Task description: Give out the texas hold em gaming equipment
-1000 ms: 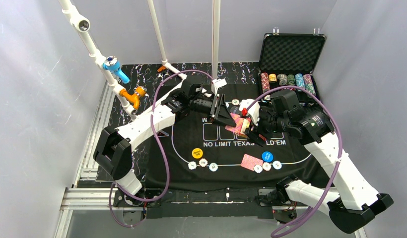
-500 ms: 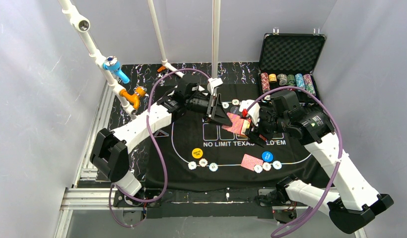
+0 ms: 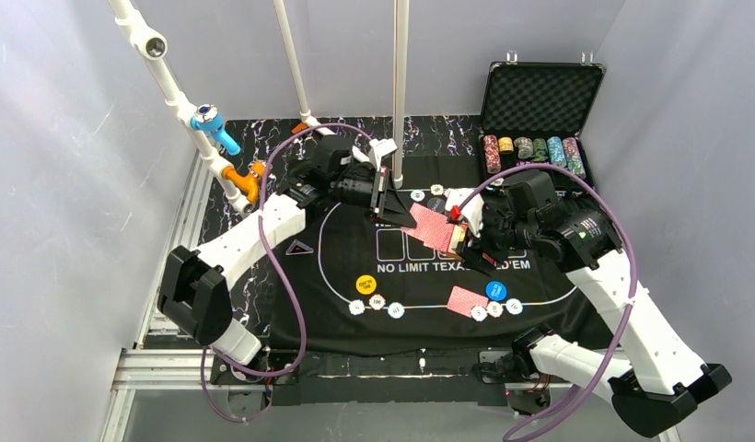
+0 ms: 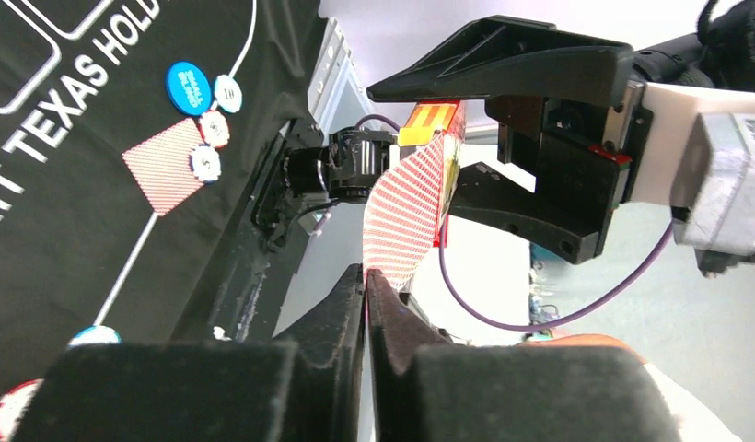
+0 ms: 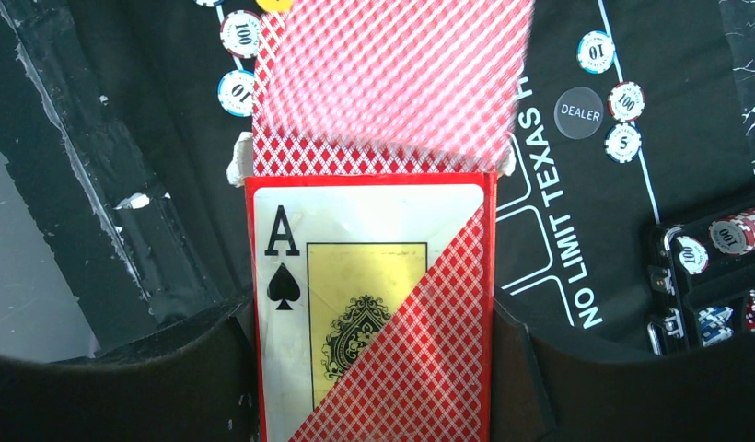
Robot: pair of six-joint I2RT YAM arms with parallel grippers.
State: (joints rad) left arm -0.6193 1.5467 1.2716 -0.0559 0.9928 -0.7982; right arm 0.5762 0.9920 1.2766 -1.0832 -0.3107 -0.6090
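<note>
One red-backed card [image 4: 406, 212] is pinched in the left tool [image 4: 366, 276], just out of the card box [image 5: 374, 304] that the right tool [image 5: 374, 387] clamps steady above the middle of the mat [image 3: 346, 253], likely for dealing.

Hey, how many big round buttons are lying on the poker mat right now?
3: the yellow button near-left, the blue button near-right beside a face-down card, and the DEALER button on the far side. Others may be hidden.
</note>
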